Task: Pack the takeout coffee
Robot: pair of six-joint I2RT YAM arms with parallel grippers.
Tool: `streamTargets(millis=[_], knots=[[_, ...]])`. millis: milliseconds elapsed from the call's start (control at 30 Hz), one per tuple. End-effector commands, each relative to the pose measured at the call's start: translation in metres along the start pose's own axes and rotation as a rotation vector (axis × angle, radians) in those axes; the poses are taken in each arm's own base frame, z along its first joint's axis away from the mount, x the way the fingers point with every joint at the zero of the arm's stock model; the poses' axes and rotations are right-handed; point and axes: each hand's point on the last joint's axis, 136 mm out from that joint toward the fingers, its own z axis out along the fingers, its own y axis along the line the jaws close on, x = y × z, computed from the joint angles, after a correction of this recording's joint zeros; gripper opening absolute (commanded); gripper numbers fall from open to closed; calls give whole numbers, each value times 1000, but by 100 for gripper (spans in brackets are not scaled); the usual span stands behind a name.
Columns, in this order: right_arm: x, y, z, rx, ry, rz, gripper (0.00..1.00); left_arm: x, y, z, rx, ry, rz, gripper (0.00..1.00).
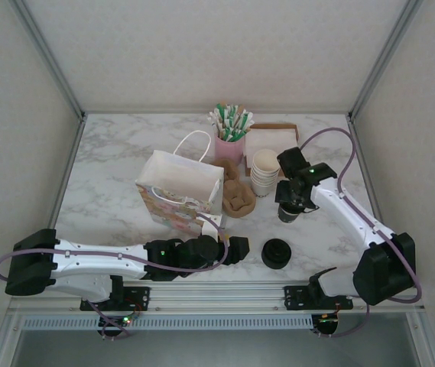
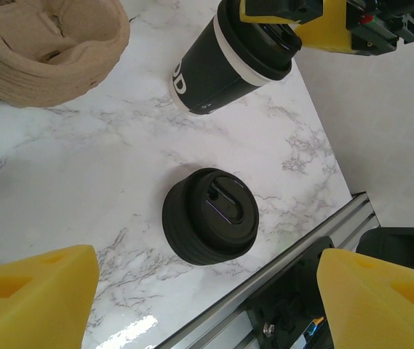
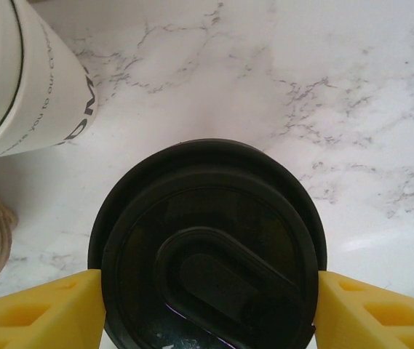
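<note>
Starting closest to the bases: left gripper (image 1: 238, 248) parked low by the front rail, jaws spread wide with nothing between them, looking down at the loose pile of black lids (image 2: 210, 216). Not the target, so best ignored

Bit further out on the right side: right gripper (image 1: 290, 206) dropped over the takeout coffee (image 2: 214, 65), standing upright on the marble table (image 1: 118, 176) just in front of the stack of lidless cups (image 1: 264, 170). Yellow pads (image 3: 43, 313) sat either side of the black lid, right up against its rim going by the wrist view. Can't tell whether actually clamped or only brushing it, so calling that one unknown

Reads as the grab step, nothing packed yet. Next up, probably: firm squeeze at the lid or just under it, straight lift without tipping, then across to the left past the cardboard cup carrier (image 1: 240, 200) and down into the open mouth of the paper gift bag (image 1: 177, 193). Needs enough height to clear the bag's rim and handles, plus a gentle enough grip to avoid popping the lid off

Way at the back: pink holder of stirrers (image 1: 231, 141), not involved
</note>
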Motion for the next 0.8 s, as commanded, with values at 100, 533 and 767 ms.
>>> streamTargets(millis=[100, 533, 767], knots=[[62, -38, 28, 156, 154, 79, 67, -4, -4, 1, -12, -17, 2, 79], [81, -54, 43, 318, 172, 80, 69, -16, -17, -8, -9, -21, 48, 79], [82, -38, 41, 264, 172, 100, 69, -21, -14, -15, -16, -36, 45, 79]])
